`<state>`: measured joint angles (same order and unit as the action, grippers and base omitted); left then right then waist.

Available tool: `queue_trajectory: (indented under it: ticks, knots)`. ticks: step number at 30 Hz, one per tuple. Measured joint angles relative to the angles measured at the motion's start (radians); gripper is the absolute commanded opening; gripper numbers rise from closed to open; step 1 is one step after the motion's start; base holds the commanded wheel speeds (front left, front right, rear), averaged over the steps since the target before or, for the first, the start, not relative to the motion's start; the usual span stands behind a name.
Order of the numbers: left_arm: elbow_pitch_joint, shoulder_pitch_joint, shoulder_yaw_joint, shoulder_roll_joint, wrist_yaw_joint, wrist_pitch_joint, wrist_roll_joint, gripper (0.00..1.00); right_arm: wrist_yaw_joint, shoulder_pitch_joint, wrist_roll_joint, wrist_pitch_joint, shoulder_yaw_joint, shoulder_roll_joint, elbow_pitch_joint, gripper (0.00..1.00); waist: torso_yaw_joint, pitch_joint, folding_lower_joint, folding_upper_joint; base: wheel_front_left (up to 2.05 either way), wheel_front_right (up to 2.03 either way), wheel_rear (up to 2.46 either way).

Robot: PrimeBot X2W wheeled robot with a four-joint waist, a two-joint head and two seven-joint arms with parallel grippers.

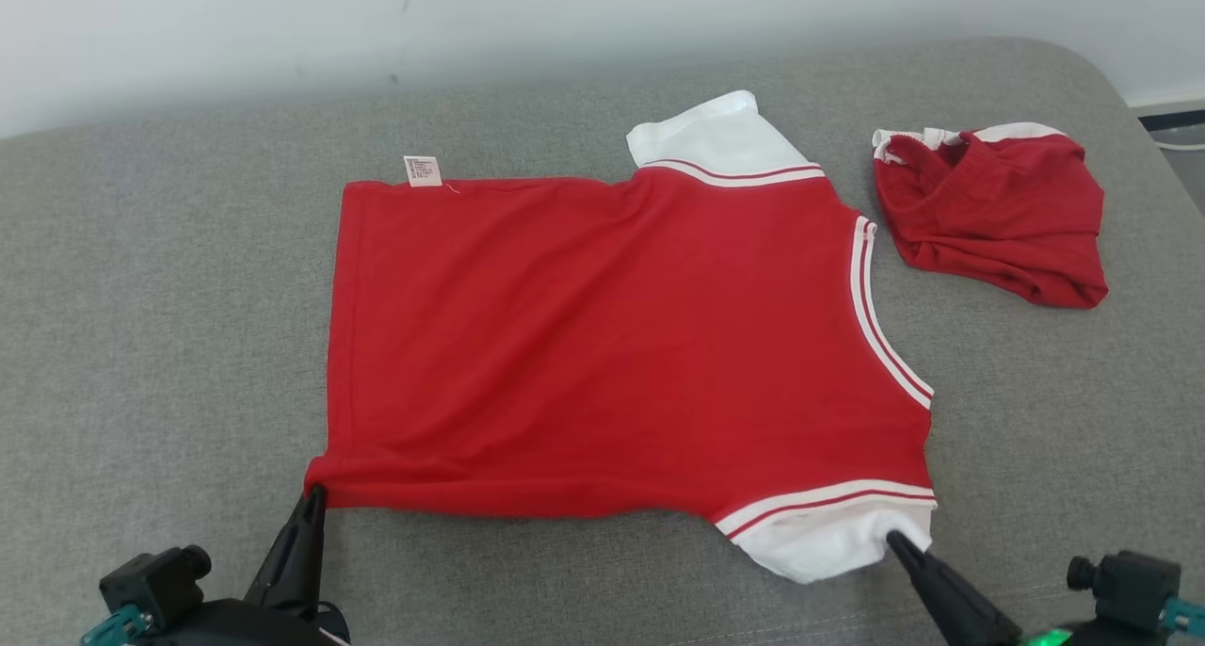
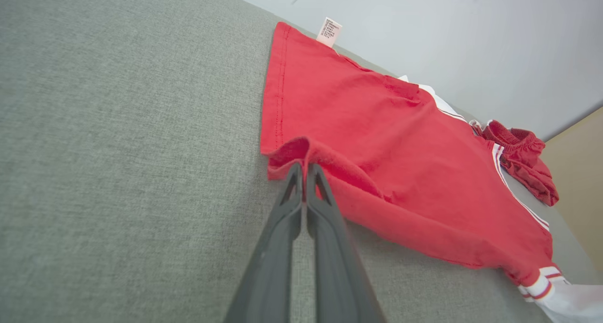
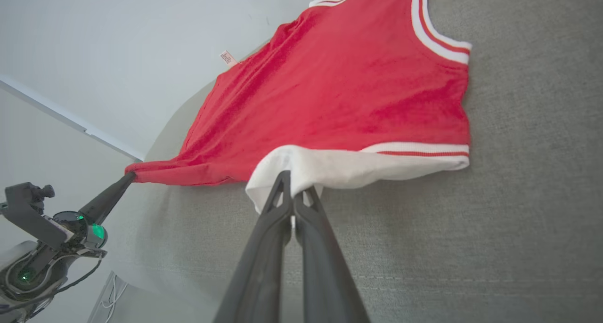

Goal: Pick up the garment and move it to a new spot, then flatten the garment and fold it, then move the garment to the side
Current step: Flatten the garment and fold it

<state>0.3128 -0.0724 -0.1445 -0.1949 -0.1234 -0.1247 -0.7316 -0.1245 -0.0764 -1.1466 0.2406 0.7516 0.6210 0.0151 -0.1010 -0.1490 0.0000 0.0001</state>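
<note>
Grey cushion [image 1: 141, 345]; left gripper [image 1: 313, 495] pinches shirt [image 1: 612, 345] hem, right gripper [image 1: 894, 538] its sleeve [image 1: 819, 544]; shorts [image 1: 998, 213] nearby.

Bright, even, diffuse light, seemingly from overhead, reaches all three views without glare, leaving only a thin soft shadow under the near hem of the garment [image 1: 602, 345], with the gripper fingers blurred toward the bottom of both wrist views and wide-angle stretching there that tilts the wall [image 2: 424, 31].
</note>
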Motion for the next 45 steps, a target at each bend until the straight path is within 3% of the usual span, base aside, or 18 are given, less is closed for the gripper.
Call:
queue_trajectory:
  ticks: [16, 31, 45]
  knots:
    - [-0.053, -0.001, 0.013, -0.010, 0.000, 0.026, -0.062, 0.00, 0.000, -0.031, -0.122, 0.009, -0.161, -0.037, 0.020, 0.00, -0.003, -0.004, 0.0000, 0.0000, 0.00, 0.00, 0.00]
    - [-0.128, -0.087, 0.009, 0.010, 0.001, 0.068, -0.097, 0.00, 0.000, -0.132, -0.091, 0.009, -0.270, -0.129, 0.063, 0.00, -0.002, -0.064, 0.0000, 0.0000, 0.00, 0.00, 0.00]
    - [-0.071, -0.211, 0.014, 0.033, 0.022, 0.070, -0.115, 0.00, 0.000, -0.316, -0.031, 0.009, -0.247, -0.186, 0.219, 0.00, -0.014, -0.148, 0.0001, 0.0000, 0.00, 0.00, 0.00]
